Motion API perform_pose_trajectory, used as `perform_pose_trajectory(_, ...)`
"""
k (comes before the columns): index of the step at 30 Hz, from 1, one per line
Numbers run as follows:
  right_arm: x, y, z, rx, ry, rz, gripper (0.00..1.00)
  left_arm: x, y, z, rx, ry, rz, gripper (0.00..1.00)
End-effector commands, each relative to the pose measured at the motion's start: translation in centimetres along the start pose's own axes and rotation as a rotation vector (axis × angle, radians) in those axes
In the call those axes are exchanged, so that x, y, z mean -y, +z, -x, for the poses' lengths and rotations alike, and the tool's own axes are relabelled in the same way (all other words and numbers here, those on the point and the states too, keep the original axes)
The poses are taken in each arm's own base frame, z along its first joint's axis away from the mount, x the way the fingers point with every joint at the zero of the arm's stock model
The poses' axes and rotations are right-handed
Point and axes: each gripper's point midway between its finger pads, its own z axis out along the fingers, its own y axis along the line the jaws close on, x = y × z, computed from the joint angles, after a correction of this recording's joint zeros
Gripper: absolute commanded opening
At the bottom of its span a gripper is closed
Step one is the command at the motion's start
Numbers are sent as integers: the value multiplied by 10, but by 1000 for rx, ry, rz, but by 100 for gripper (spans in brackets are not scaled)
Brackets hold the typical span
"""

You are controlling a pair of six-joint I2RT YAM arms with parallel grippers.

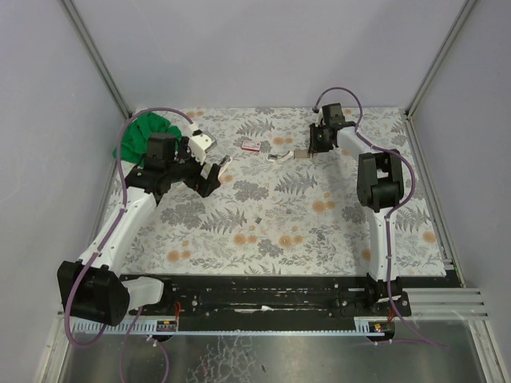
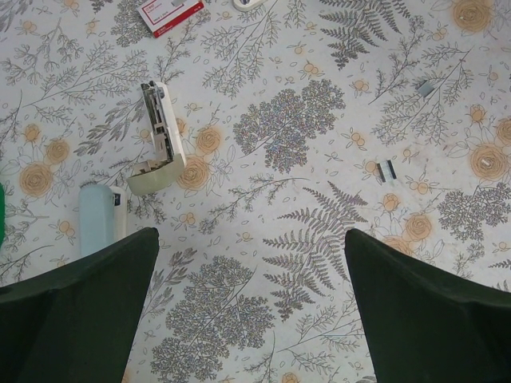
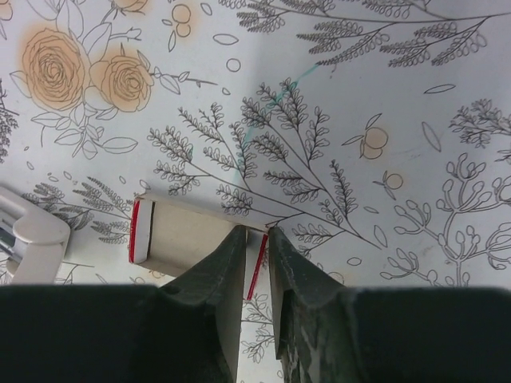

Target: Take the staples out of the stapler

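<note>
Nearest you, your left claw hangs above the flowered worktop. Its fingers are spread wide and nothing is between them. In its wrist view the staples are a tiny silvery bit lying loose on the worktop, up and to the right of the claw. They are well apart from the open stapler. A second small bit, dark and pale, lies near them and a little closer to the claw.

The open stapler lies on the other side of that view, past the left finger, hinged apart with its inner channel showing. A pale blue item sits just beside its near end; you cannot tell from here whether the two touch.

Farther out lies a red-and-white box, flat on the worktop and apart from the rest.

Past it your right arm reaches to the far side. Your right claw is down at the worktop with its fingers almost together. The red-edged end of a plain box stands in the narrow gap between them. Whether the fingers actually press on the box cannot be told. At the box's other end is a white stapler, only partly in view.

A green cloth is bunched at the far left edge.
</note>
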Motion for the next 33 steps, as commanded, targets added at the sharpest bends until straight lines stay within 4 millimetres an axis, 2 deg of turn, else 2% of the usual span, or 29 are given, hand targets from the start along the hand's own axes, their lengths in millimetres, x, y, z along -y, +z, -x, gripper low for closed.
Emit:
perform_pose_trajectory(1, -12, -19, 8, 20, 3, 38, 22, -1, -4, 20, 82, 36, 17, 100)
perform_pose_trajectory(9, -16, -35, 18, 49, -41, 51, 16, -2, -5, 21, 85, 35, 22, 100)
perform_pose_trajectory(13, -19, -54, 22, 75, -84, 58, 16, -3, -5, 21, 85, 37, 27, 100)
perform_pose_trajectory(16, -19, -69, 18, 95, -127, 56, 16, -4, -6, 23, 89, 39, 33, 100)
perform_pose_trajectory(21, -18, -92, -3, 126, -179, 59, 16, -3, -7, 24, 97, 41, 32, 100)
perform_pose_trajectory(28, -21, -95, -47, 78, -171, 101, 16, -1, -10, 27, 108, 44, 30, 100)
perform_pose_trajectory(33, -20, -95, -61, 55, -168, 104, 20, -1, -11, 27, 110, 46, 33, 100)
